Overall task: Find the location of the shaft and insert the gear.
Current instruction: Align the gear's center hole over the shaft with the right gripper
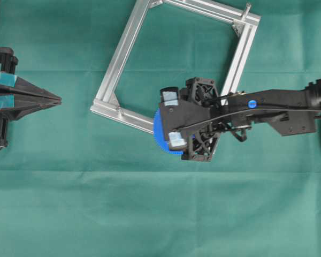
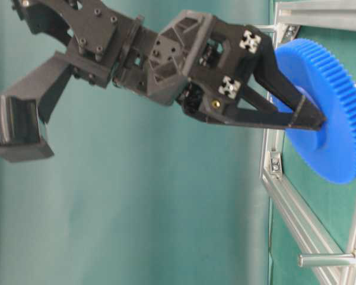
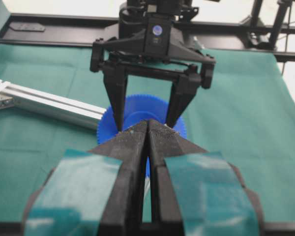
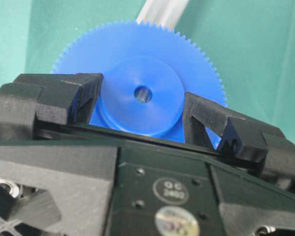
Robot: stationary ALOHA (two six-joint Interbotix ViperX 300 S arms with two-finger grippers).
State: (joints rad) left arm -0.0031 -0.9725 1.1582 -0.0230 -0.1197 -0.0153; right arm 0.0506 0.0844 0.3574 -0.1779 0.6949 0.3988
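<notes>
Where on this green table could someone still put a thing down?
The green cloth lies bare along the near edge, below both hands, and between the left hand and the frame. It is crowded where the right hand holds the gear over the frame's lower bar.

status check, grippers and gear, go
Right gripper clamped on the gear hub. Left gripper shut, empty. Gear over the frame bar, not yet seated.

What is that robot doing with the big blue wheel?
The right gripper is holding the blue gear by its round middle hub, one finger on each side. It carries the gear over the near bar of the silver metal frame on the green cloth. The gear is not on a pin yet. The left gripper is shut, away from the gear.
</notes>
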